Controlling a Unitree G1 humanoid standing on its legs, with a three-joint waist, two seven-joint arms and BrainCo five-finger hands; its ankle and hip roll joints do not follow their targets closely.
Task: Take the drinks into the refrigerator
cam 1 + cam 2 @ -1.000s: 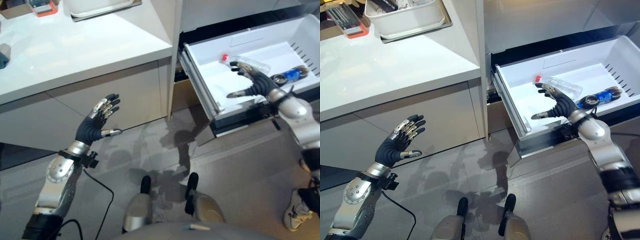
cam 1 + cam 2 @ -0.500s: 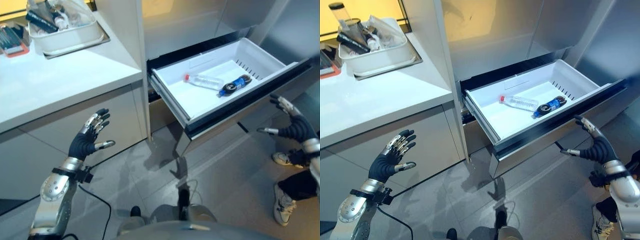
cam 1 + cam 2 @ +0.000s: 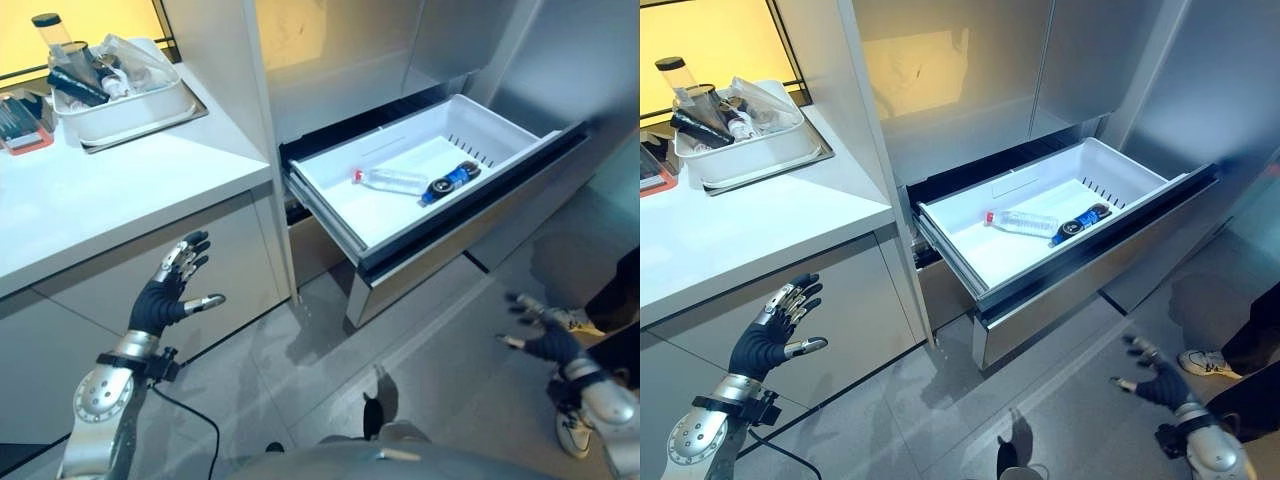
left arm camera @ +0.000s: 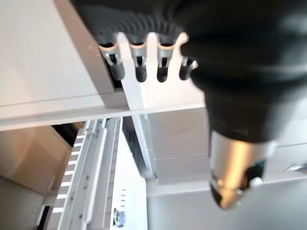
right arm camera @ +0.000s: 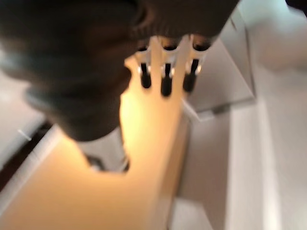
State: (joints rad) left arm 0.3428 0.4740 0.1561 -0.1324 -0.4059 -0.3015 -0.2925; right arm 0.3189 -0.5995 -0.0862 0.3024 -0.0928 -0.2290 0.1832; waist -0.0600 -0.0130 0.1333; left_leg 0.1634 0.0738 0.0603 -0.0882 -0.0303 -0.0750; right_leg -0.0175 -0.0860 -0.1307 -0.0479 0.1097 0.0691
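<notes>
Big silver-grey refrigerator (image 3: 1110,60) up top, with its white plastic pull-out drawer (image 3: 345,215) hanging wide open out of the bottom. Long white countertop (image 3: 90,200) running off to the robot's left of it, pale flat-fronted cabinets (image 3: 235,250) underneath, grey tiled floor (image 3: 450,340) below everything. Inside the drawer, lying flat on the bottom: a clear plastic water bottle with a red cap (image 3: 388,181), and right beside it, further toward the robot's right, a dark soda bottle with a blue label (image 3: 448,181), the two roughly end to end and close enough that can't tell whether actually touching. So both drinks sitting in the fridge drawer, neither in a hand. Back on the counter, a white rectangular plastic tub (image 3: 120,105) on a metal tray, stuffed with bottles and clear bags. Left hand (image 3: 168,293) held up in front of the cabinet, fingers spread and straight, thumb out to the side, holding nothing. Right hand (image 3: 1152,379) low over the floor, well clear of the drawer front, fingers also loosely splayed and empty. Off at the right edge, a person's dark trouser leg and white sneaker (image 3: 1207,361) just behind that hand.
</notes>
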